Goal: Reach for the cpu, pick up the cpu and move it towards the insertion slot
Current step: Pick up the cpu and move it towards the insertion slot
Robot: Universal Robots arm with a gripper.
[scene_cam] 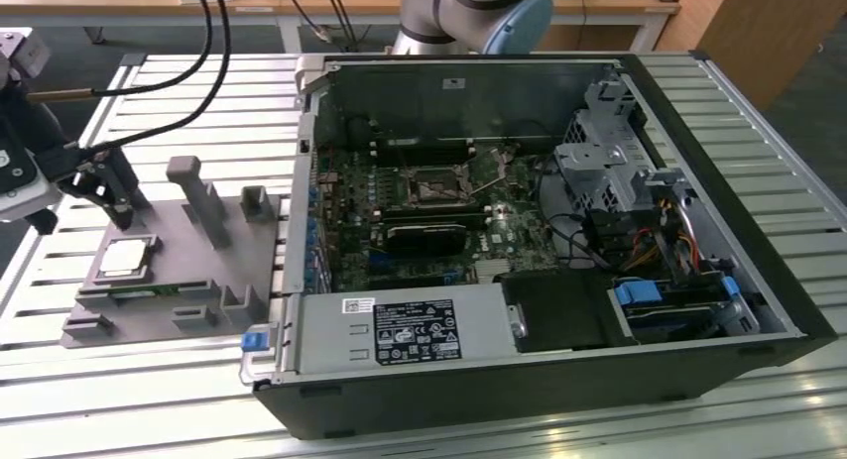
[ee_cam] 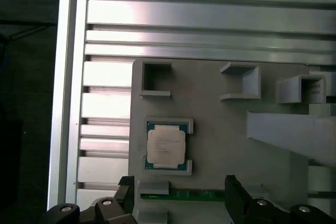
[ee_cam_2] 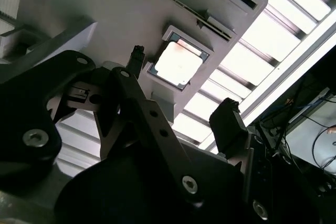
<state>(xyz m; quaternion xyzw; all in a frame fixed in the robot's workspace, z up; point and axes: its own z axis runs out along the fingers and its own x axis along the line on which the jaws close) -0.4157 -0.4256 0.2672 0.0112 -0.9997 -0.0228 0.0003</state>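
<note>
The cpu [scene_cam: 123, 258] is a small silvery square chip lying flat in a recess of the grey fixture plate [scene_cam: 173, 320], at the exterior view's left. My gripper [scene_cam: 109, 203] hangs just above and behind it, open and holding nothing. In both wrist views the cpu [ee_cam_2: 178, 62] [ee_cam: 166, 147] lies beyond the gap between the two black fingers [ee_cam_2: 228, 124] [ee_cam: 233, 195], untouched. The insertion slot [scene_cam: 434, 186] is a square dark socket with a metal frame on the motherboard inside the open computer case, well to the exterior view's right of the chip.
Upright grey blocks [scene_cam: 198, 196] stand on the fixture plate next to the chip. The open case [scene_cam: 688, 112] has tall black walls, a drive cage, cables and a power supply [scene_cam: 397, 330] around the motherboard. Everything rests on a slatted aluminium table [scene_cam: 159, 400].
</note>
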